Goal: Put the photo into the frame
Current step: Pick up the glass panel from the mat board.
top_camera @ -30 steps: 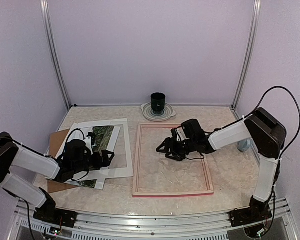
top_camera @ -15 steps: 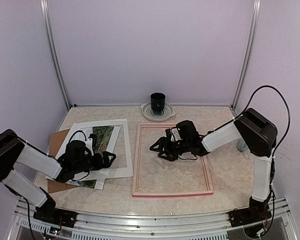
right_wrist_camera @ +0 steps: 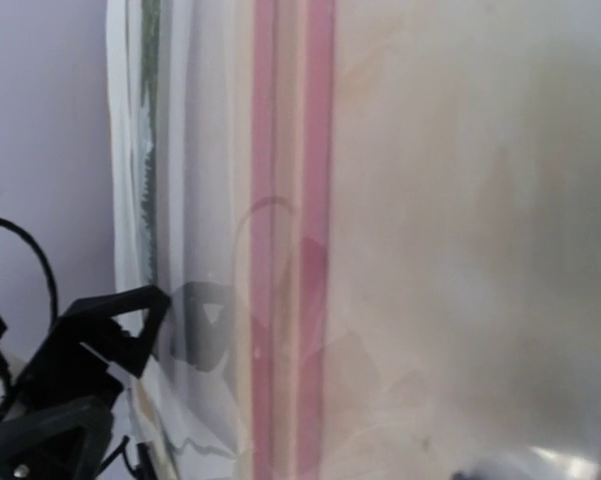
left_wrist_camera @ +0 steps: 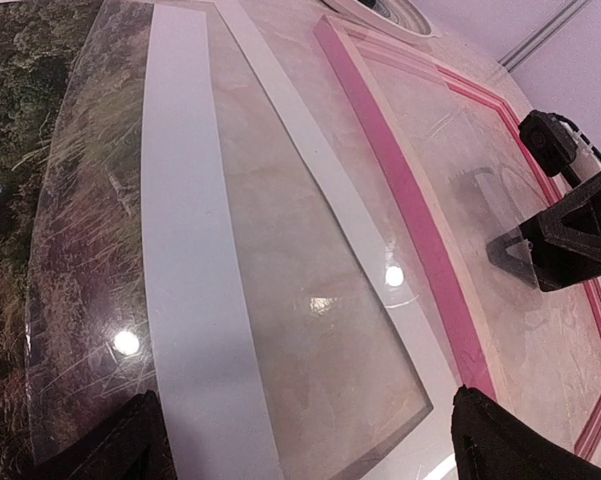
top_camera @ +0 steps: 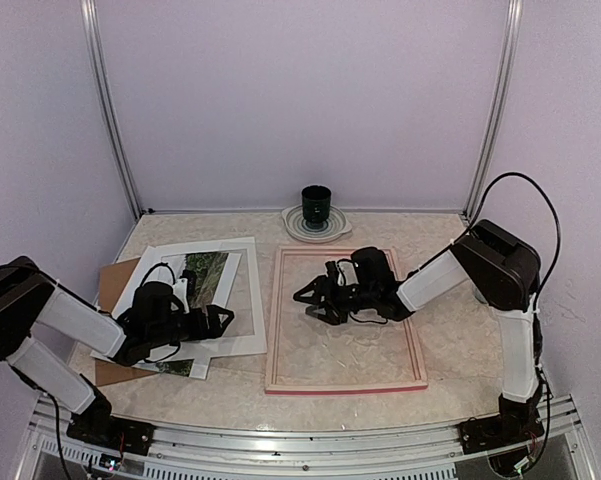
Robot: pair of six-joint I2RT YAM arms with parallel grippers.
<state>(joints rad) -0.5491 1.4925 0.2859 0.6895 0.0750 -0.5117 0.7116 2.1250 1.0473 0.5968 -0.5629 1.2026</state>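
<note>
Right hand (top_camera: 313, 298), spread and empty, has slid leftward inside the pink frame (top_camera: 345, 387) toward the photo (top_camera: 208, 270), which lies outside it in the stack beneath the released left hand (top_camera: 218, 320), so the transfer has yet to start.

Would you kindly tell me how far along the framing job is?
Done: nothing yet; the frame holds no photo. In hand: the open left claw hovers over the stack holding the photo, the open right claw over the frame. Left: grasp the photo and lay it in the frame.
</note>
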